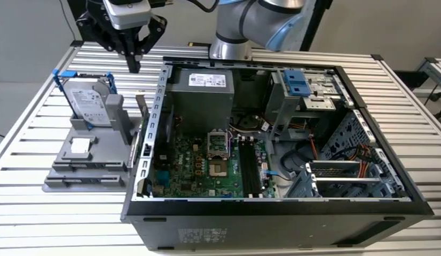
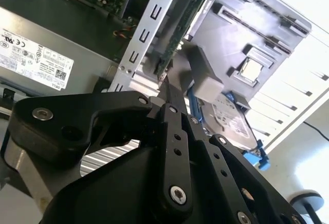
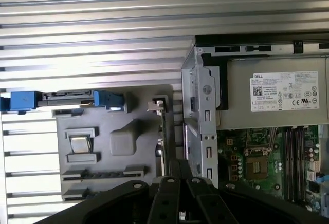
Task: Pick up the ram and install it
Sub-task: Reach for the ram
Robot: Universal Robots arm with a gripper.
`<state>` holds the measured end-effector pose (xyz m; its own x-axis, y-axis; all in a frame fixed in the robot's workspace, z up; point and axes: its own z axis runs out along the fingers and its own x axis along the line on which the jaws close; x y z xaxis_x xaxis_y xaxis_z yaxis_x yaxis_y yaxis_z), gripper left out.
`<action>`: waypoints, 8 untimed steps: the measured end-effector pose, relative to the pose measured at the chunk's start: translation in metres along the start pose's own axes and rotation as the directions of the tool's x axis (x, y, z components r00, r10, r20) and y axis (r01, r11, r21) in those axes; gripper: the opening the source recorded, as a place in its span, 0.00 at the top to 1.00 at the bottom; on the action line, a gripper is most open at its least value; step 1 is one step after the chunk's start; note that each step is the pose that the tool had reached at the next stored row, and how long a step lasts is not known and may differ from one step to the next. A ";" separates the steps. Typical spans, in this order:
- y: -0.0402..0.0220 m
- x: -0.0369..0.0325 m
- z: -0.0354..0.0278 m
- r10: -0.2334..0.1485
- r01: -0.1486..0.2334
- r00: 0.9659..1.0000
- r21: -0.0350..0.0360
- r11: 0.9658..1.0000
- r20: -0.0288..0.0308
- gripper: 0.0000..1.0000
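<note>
- The ram (image 1: pixel 141 104) is a thin, narrow stick that stands on its long edge in a slot of the grey holder (image 1: pixel 85 160), outside the computer case (image 1: pixel 277 208).
- In the exterior view it is a dark, slim strip. The case's perforated metal wall is past an expansion card on the exterior view's right, and the hard drive (image 1: pixel 88 104) with its blue bracket is behind the ram, at the holder's back.
- In the second wrist view the ram (image 2: pixel 180 26) is a thin dark line in the holder's long clips. In the first wrist view the ram (image 3: pixel 163 131) is seen edge-on as a fine line in the long clips at the holder's lower end.
- The ram is not installed. It is apart from the motherboard (image 1: pixel 199 165), which lies inside the case.
- The gripper (image 1: pixel 133 66) hangs in the air near the expansion card, away from the ram, and points straight down, without touching it.
- Its two fingers (image 2: pixel 175 131) are pressed together and hold nothing.
- The arm reaches over from behind the case, and the holder and case rest on a table (image 1: pixel 35 213) of metal slats.
</note>
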<state>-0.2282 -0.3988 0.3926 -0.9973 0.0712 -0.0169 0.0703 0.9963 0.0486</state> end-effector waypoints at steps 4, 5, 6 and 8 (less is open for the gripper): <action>-0.0004 0.0059 -0.0001 0.000 0.000 1.000 0.000 1.000 0.000 1.00; -0.0005 0.0075 -0.0002 0.000 0.000 1.000 0.000 1.000 0.000 1.00; -0.0006 0.0090 -0.0002 0.000 0.000 1.000 0.000 1.000 0.000 1.00; -0.0008 0.0120 -0.0003 0.000 0.000 1.000 0.000 1.000 0.000 1.00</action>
<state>-0.2402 -0.3988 0.3926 -0.9973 0.0713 -0.0167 0.0704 0.9963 0.0485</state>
